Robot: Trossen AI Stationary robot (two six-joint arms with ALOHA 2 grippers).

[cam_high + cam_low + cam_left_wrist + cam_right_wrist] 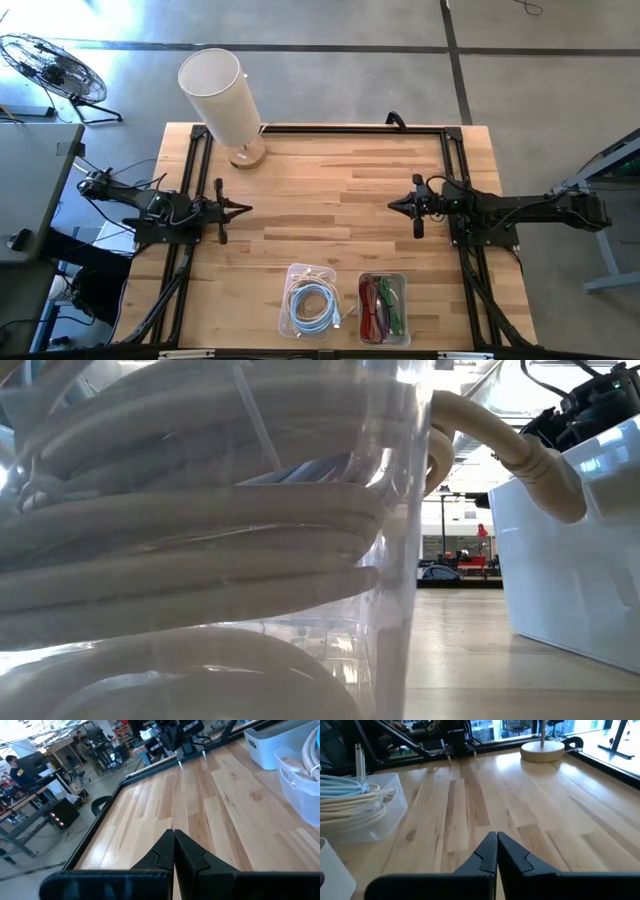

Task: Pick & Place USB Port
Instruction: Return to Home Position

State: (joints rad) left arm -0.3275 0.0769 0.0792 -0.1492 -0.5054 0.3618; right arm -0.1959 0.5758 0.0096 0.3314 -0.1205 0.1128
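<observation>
Two small bins stand near the table's front edge. The clear bin [310, 303] holds coiled white and pale-blue cables [350, 800], which fill the low view [200, 540]. The other bin [383, 306] holds red and green cables. I cannot make out a USB port on its own. My left gripper [247, 209] hovers shut over the table's left side, pointing toward the middle, its fingers together in the left wrist view [174, 834]. My right gripper [391, 204] faces it from the right, also shut [496, 836]. Nothing is between either pair of fingers.
A lamp with a tall cream shade [222, 95] stands on a round wooden base [247, 155] at the far left of the table. A black frame [350, 128] runs along the table's edges. Bare wood [320, 205] lies between the two grippers.
</observation>
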